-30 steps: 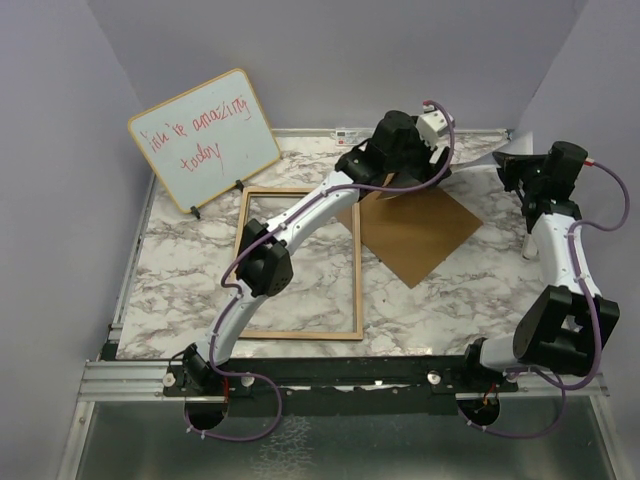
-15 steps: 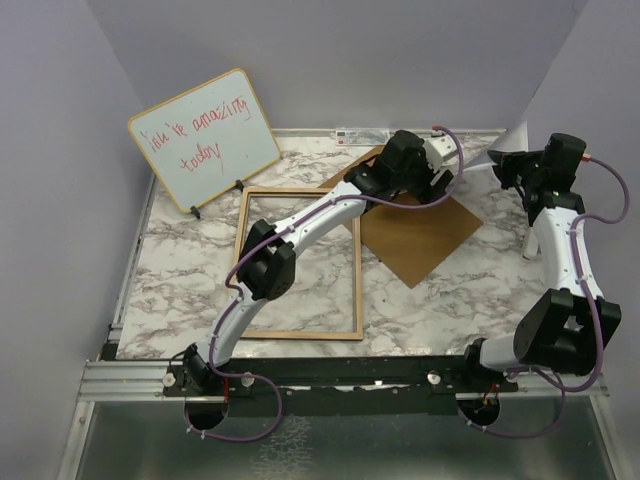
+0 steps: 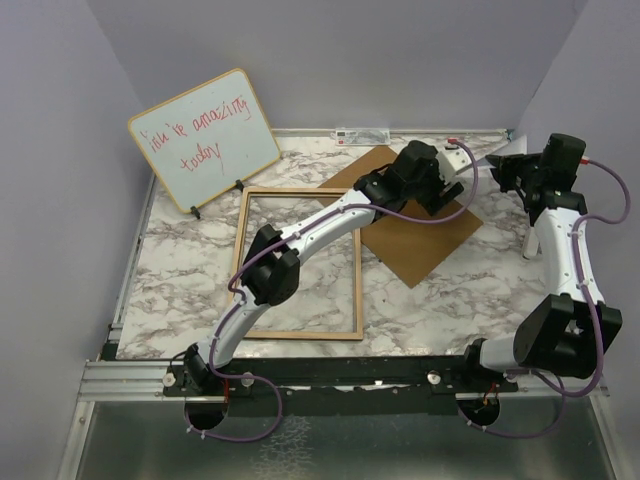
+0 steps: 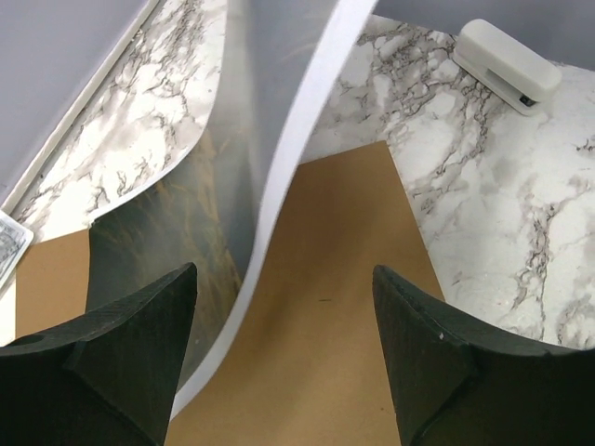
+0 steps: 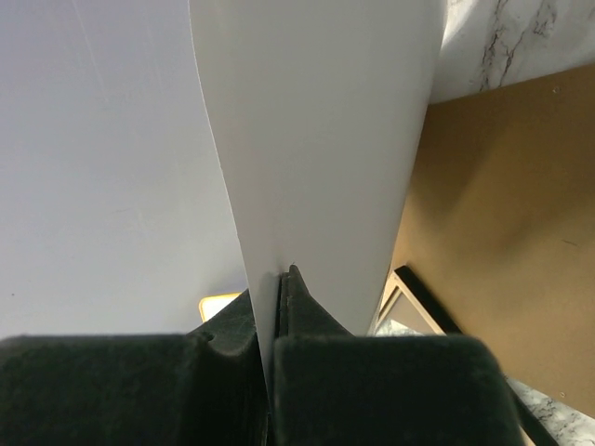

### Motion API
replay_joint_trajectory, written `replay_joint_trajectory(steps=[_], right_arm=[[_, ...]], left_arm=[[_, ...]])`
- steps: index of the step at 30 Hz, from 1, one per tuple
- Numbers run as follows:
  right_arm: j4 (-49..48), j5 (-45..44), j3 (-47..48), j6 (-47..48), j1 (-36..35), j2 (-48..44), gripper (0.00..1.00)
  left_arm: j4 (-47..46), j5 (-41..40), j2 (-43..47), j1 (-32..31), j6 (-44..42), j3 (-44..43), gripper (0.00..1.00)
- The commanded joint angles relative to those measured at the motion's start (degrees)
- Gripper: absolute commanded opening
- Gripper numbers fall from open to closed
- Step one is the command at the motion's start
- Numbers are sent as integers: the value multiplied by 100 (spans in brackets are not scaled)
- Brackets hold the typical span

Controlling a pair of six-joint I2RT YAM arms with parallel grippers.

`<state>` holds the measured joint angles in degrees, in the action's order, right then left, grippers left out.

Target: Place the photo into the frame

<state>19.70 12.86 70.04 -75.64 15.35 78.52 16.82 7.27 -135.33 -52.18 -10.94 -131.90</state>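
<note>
My right gripper (image 5: 282,274) is shut on the edge of the photo (image 5: 316,139), and its plain white reverse fills the right wrist view. In the left wrist view the photo (image 4: 167,223) hangs bent, showing its dark glossy picture face and white margin, with its lower end on the brown board (image 4: 325,325). My left gripper (image 4: 284,274) is open and empty well above that board, beside the photo. In the top view the left gripper (image 3: 448,190) and the right gripper (image 3: 505,170) are close together at the back right. The frame (image 3: 300,334) lies flat, light wood face up, left of centre.
The whiteboard (image 3: 205,135) with red handwriting leans at the back left. The brown board (image 3: 420,245) lies right of the frame, with one corner under it. A small white device (image 4: 507,65) lies on the marble beyond the board. Grey walls close in the table.
My left arm has come lower over the brown board. The right gripper has stayed shut on the photo and hardly moved.
</note>
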Motion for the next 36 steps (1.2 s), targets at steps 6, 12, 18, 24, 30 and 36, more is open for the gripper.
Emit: replay_joint_trajectory(steps=[6, 12, 18, 24, 30, 36], right_arm=[[312, 164, 251, -39, -33, -240, 1], [435, 359, 320, -31, -55, -197, 1], [431, 444, 315, -73, -84, -177, 1], [408, 518, 352, -146, -85, -171, 1], [403, 670, 432, -228, -85, -212, 1], [377, 811, 467, -316, -83, -240, 1]], left_arm=[[48, -598, 76, -77, -313, -196, 61], [-72, -920, -43, -120, -279, -338, 38], [-74, -989, -72, -178, -396, -258, 18], [-75, -888, -77, -187, -386, -269, 32], [-140, -854, -149, -196, -353, -225, 41], [-244, -990, -201, -196, -328, -256, 25]])
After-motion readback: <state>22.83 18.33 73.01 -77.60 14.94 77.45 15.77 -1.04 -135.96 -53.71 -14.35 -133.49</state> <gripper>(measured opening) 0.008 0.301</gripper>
